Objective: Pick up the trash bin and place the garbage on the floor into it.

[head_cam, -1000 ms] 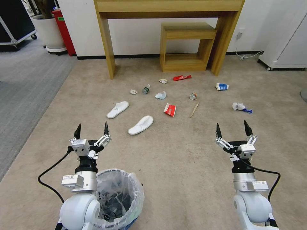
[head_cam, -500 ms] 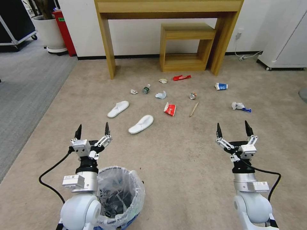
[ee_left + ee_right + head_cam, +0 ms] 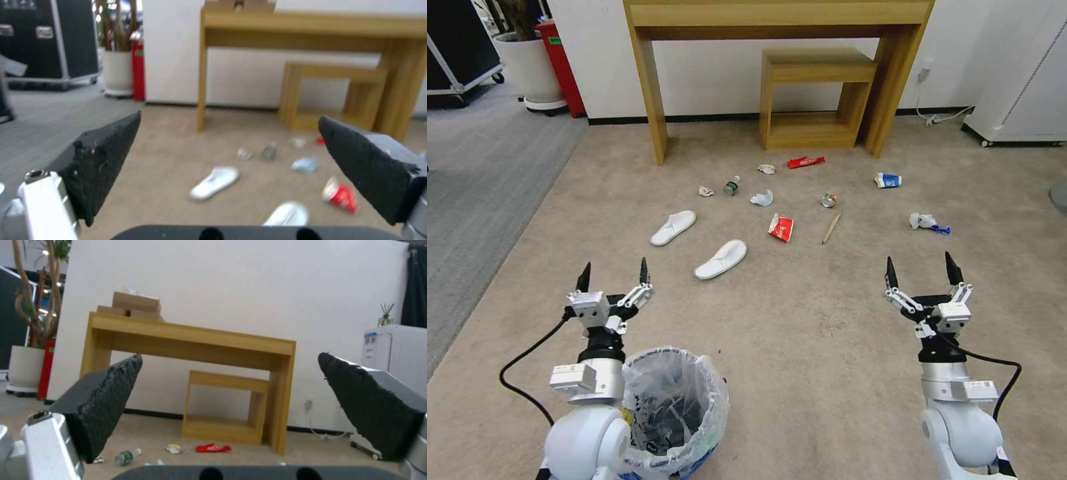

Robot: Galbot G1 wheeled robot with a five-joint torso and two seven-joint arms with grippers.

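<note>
Your left end effector (image 3: pixel 612 274) has drifted slightly outward and down over the last second, fingers spread wide, nothing held; it hangs above the floor (image 3: pixel 800 320) just ahead of the trash bin (image 3: pixel 677 407), not touching it. Bin sits on the carpet beside the left arm, round, lined with crinkly clear plastic bag, blue low on the side, dark scraps inside. So the pick-up looks not yet started. Garbage lies well ahead: two soft white slippers (image 3: pixel 672 228), flat glossy red wrapper (image 3: pixel 781 227), crushed can (image 3: pixel 829 199), thin wooden stick (image 3: pixel 831 228), blue-white carton (image 3: pixel 888 180), crumpled white paper (image 3: pixel 924 221). Carpet is beige short pile. Your right end effector (image 3: pixel 921 273) also shifted a bit right, fingers apart, empty, well clear of everything.
</note>
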